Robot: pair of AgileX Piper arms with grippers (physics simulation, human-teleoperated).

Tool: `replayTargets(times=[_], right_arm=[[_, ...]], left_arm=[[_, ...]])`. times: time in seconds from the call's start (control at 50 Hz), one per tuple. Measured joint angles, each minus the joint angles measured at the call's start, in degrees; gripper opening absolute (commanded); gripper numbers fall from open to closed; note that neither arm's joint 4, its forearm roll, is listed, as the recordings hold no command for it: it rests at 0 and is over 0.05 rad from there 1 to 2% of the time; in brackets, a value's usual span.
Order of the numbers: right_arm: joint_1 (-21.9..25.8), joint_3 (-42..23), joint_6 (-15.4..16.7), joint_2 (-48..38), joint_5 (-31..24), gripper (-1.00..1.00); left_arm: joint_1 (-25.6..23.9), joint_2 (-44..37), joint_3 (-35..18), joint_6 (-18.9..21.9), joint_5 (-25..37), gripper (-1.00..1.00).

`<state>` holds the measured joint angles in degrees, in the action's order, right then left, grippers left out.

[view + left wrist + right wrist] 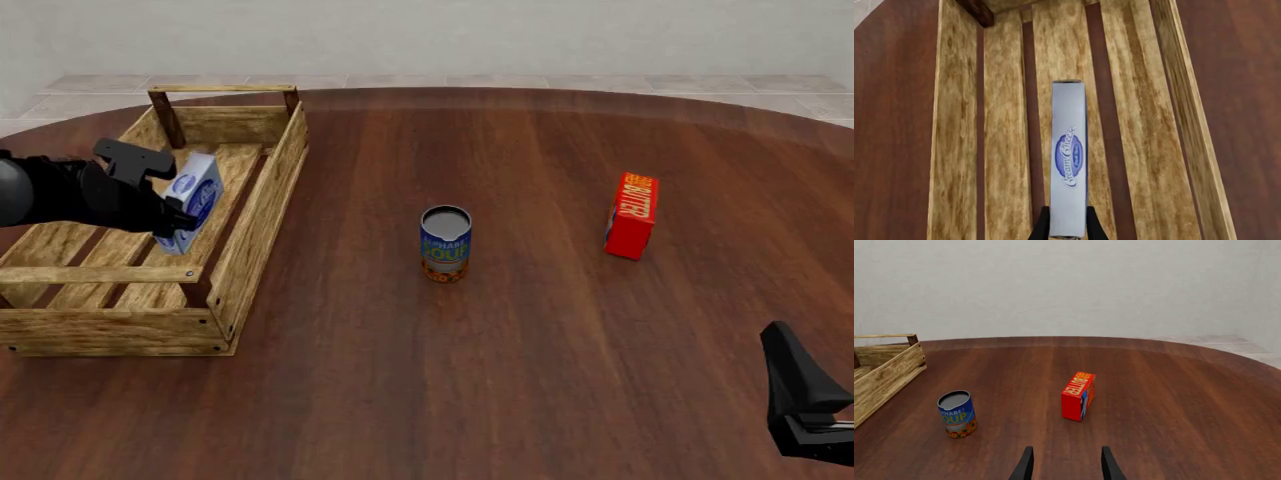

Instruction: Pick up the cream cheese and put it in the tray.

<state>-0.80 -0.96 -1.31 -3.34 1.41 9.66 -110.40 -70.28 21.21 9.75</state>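
The cream cheese (pixel 1068 160) is a white box with a blue oval logo, held between the fingers of my left gripper (pixel 1068 227). In the front view the cream cheese (pixel 194 200) hangs tilted over the tray (pixel 254 215), above its slatted floor (pixel 1004 150). The left gripper (pixel 171 205) is shut on it. My right gripper (pixel 1065 465) is open and empty, low at the near right of the table (pixel 807 400), far from the tray.
A blue-and-orange soup can (pixel 446 243) stands upright mid-table, also in the right wrist view (pixel 957 414). A red-orange box (pixel 631 215) stands to its right, also in the right wrist view (pixel 1078 395). The tray's end handle (pixel 220 90) rises at its far end.
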Motion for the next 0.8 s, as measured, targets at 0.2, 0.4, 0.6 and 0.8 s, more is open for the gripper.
replayTargets(times=[0.2,0.4,0.6,0.8], right_arm=[[0.02,-0.01,-0.01,0.26,-0.25,1.00],[0.03,0.06,-0.04,0.53,-0.44,1.00],[0.03,-0.07,-0.07,0.92,-0.94,1.00],[0.04,-0.22,-0.09,1.02,-1.18,1.00]], left_arm=[[-0.33,-0.34,-0.33,0.02,-0.47,-1.00],[-0.51,-1.00,-1.20,0.05,-0.44,-1.00],[-0.35,-1.71,-1.34,0.31,-0.32,1.00],[-0.17,-2.94,-0.97,1.40,0.06,1.00]])
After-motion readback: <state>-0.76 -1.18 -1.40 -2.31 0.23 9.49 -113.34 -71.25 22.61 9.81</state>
